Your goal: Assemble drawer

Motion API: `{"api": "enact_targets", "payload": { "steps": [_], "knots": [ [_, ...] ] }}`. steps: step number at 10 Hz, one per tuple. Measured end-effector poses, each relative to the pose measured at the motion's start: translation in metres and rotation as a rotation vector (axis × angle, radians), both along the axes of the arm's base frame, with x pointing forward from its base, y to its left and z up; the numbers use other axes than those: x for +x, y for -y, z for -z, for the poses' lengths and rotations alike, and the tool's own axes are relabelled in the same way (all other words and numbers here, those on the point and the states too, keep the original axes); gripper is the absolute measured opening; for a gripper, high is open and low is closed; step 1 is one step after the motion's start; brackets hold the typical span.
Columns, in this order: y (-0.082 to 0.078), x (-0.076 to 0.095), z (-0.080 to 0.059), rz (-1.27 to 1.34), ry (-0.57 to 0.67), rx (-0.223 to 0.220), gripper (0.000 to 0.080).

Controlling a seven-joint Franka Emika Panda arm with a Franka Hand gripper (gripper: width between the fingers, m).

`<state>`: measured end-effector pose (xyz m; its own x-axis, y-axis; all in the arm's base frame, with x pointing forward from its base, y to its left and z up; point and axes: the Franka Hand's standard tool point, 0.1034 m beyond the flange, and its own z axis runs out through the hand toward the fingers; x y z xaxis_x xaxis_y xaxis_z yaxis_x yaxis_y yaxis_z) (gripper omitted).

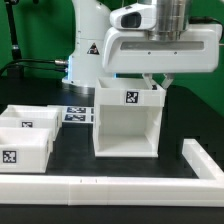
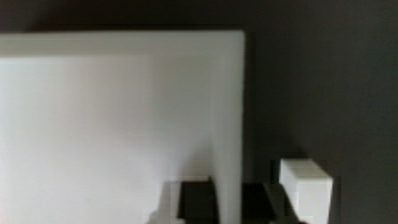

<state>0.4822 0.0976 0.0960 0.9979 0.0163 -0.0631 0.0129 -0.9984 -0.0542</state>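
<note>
Black tabletop (image 1: 75,162) carries the matte white, boxy, hollow drawer casing (image 1: 125,125) upright at centre, and the gripper (image 2: 244,195), jaws closed on one wall's edge and gripping it, should hold squarely, lest the casing tip.

Low white border wall (image 1: 60,187) nr camera; marker board (image 1: 74,114) flat on black table (image 1: 75,150)

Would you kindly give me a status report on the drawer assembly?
Tool closed, gripping casing wall. Casing upright; trays sit apart, unfitted. Nothing seen in the way.
</note>
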Motion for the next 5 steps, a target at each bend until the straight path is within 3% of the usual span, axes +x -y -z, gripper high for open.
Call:
{"api": "enact_targets", "payload": {
  "steps": [5],
  "knots": [
    [-0.003,0.06,-0.001,-0.021,0.061,0.015,0.0038]
  ]
}}
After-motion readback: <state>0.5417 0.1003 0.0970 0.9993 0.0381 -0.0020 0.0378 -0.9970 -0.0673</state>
